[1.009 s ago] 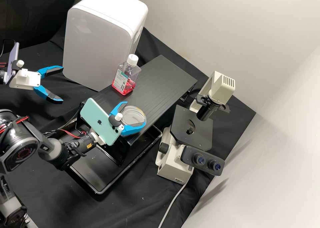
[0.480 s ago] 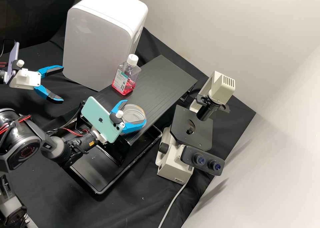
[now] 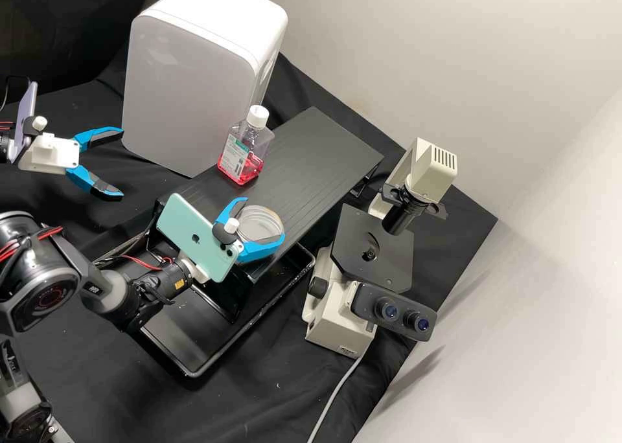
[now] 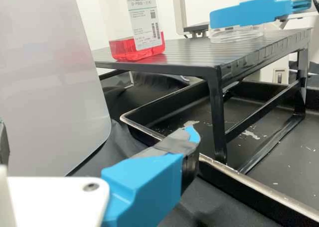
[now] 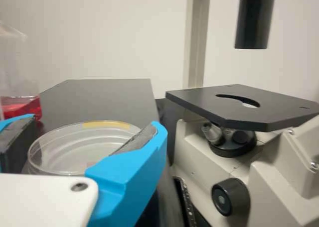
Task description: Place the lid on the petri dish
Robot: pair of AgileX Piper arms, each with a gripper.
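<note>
Right hand [image 3: 260, 221] clasps petri dish [image 5: 75, 145], which sits on black rack [image 3: 317, 151]. Left hand [image 3: 120, 162] spread wide, near white box [image 3: 194, 61].

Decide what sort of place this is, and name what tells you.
Probably a biology laboratory, likely for cell culture: an inverted microscope, a culture flask of red liquid and a clear petri dish.
</note>
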